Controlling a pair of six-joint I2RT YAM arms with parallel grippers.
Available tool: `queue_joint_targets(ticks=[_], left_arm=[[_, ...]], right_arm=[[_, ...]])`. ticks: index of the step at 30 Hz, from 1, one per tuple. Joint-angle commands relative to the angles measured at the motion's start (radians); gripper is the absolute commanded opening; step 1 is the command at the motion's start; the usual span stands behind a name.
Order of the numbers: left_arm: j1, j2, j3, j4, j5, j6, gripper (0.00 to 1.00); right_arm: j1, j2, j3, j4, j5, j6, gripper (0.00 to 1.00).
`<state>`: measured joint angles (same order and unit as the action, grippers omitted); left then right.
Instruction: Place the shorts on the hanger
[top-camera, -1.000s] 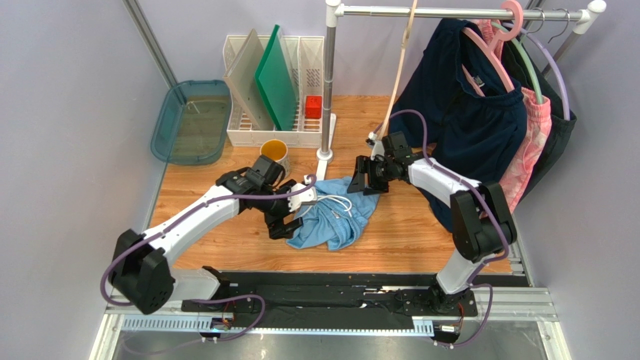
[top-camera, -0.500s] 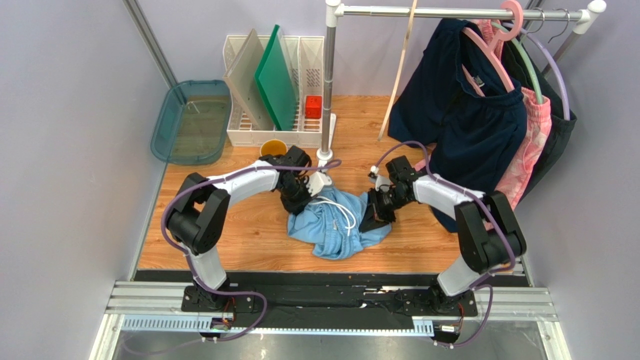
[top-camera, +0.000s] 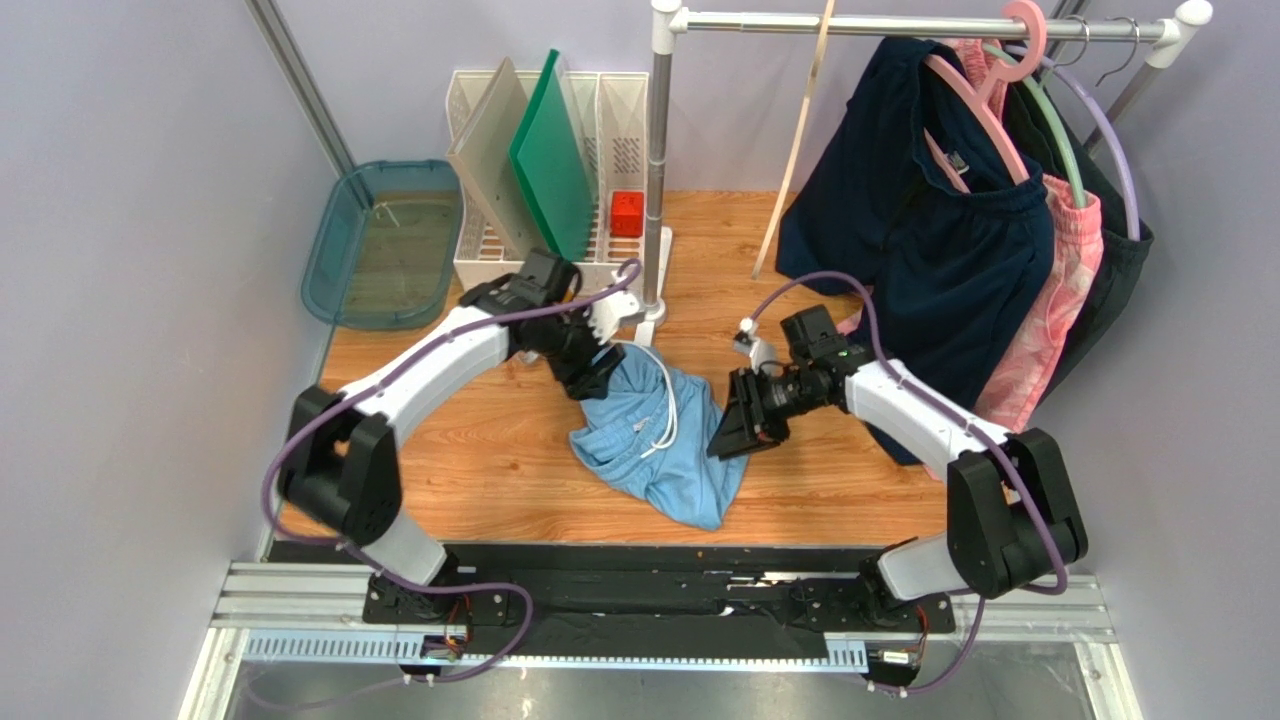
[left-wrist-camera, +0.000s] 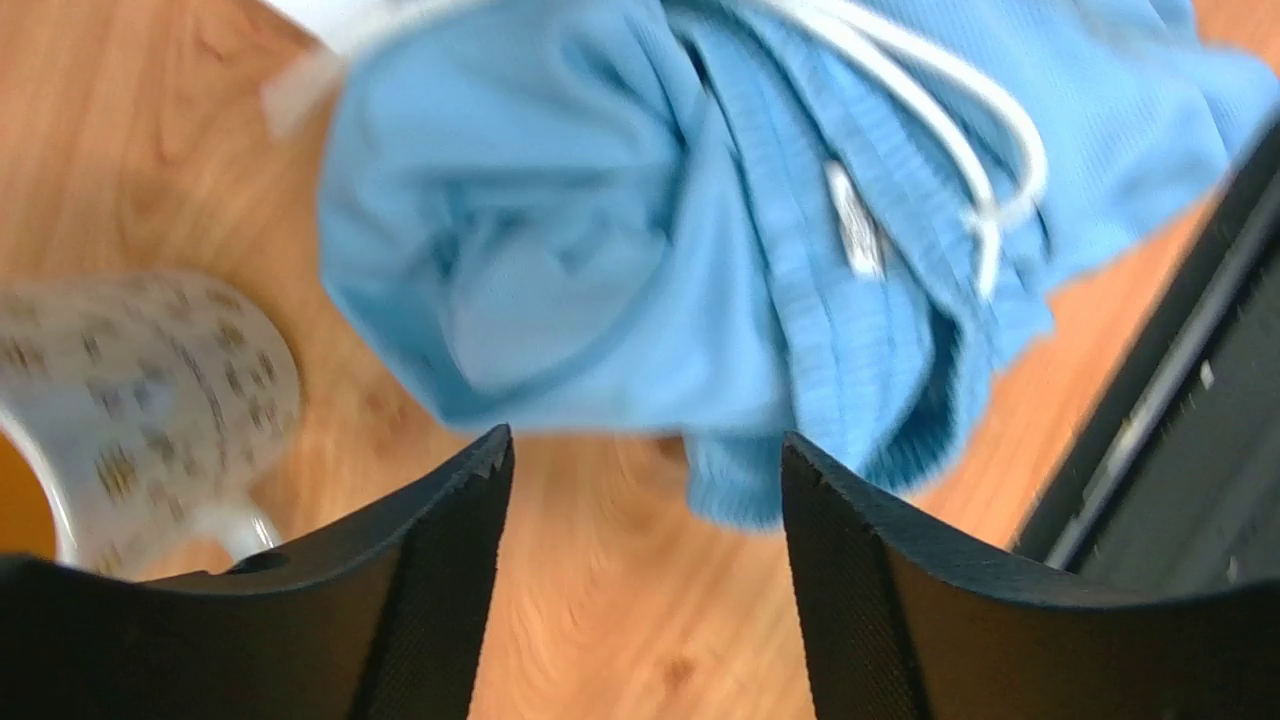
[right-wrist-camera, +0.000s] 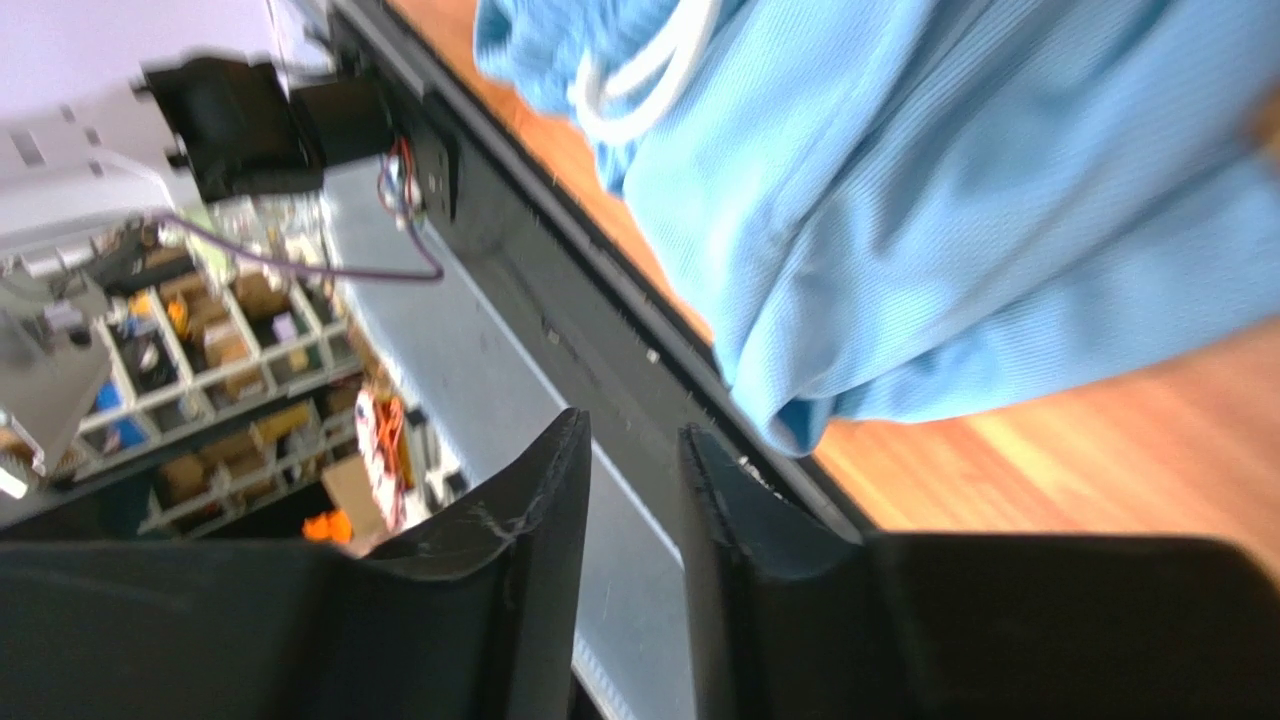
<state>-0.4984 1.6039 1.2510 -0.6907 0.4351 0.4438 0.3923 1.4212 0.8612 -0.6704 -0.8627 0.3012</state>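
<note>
Tabletop (top-camera: 451, 450): arms (top-camera: 436, 360) (top-camera: 917, 413) low beside shorts (top-camera: 669, 443)

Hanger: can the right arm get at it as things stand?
Probably yes. The hanger hangs on the rail, holding the navy garment; the right tool, low by the shorts, has nothing between.

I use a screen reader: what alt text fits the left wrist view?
Crumpled sky-blue shorts with a white drawstring lie on a wooden table, beyond the left tool's two parted black fingers. A blurred patterned mug sits at left.
</note>
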Motion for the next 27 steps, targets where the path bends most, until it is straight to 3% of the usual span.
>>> queue_joint_targets(ticks=[1,5,9,15,27], left_arm=[[0.031,-0.197,-0.137,-0.090,0.146,0.154,0.72],[-0.038,-0.211,-0.180,-0.104,0.123,0.161,0.74],[-0.094,-0.141,-0.132,-0.043,0.123,0.053,0.73],[-0.098,0.005,0.014,0.053,0.165,-0.190,0.72],[-0.036,-0.068,-0.091,0.095,0.123,-0.237,0.72]], right_arm=[[-0.055,-0.015,0.093,0.041,0.053,-0.037,0.36],[-0.055,0.095,0.143,0.147,0.088,0.038,0.43],[-0.055,0.214,0.209,0.186,0.062,0.104,0.39],[-0.053,0.288,0.182,0.322,0.018,0.245,0.36],[-0.035,0.435,0.314,0.423,0.008,0.322,0.38]])
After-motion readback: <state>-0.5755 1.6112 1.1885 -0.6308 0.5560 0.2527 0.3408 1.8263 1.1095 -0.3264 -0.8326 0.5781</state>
